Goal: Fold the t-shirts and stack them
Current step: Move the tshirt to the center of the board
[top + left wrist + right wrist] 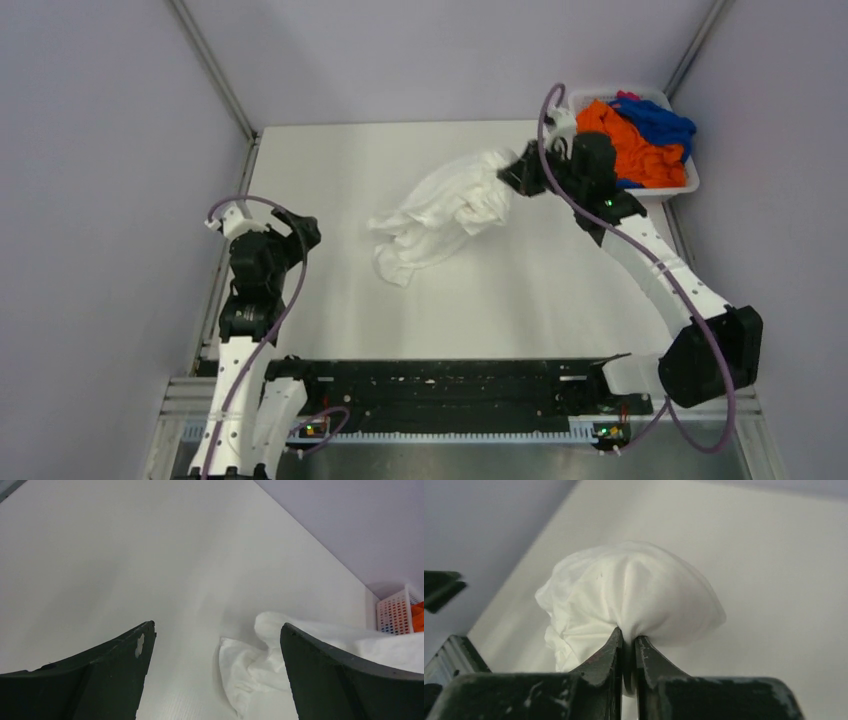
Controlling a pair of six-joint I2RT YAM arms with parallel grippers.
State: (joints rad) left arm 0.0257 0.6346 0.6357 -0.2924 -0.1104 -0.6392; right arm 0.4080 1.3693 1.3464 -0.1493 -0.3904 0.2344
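Status: white t-shirt (pixel 440 215) pinched at one end, free end toward the idle gripper

I find the right gripper (pixel 628 639) clamped tight on a fold of the white t-shirt. Its wrist view shows cloth ballooning out past the closed fingertips. The left gripper (pixel 217 627) stands at its widest and carries nothing, poised above bare table (pixel 330 160).

The garment lies crumpled mid-table. Its long axis runs diagonally from the pinched far-right end to a loose tail at the near left. That tail points toward the left gripper, plainly the nearer of the two to it, though tool and cloth are a little apart. In my judgement, spreading the shirt calls for the left gripper to travel right a short way to take the free end.

The bunching hides collar, sleeves and any print, so I cannot tell which part is gripped.

The basket (pixel 690 182) sits at the far right corner, just right of the right gripper, holding an orange t-shirt (pixel 632 150) and a blue t-shirt (pixel 658 122). No fold is made, no stack begun.
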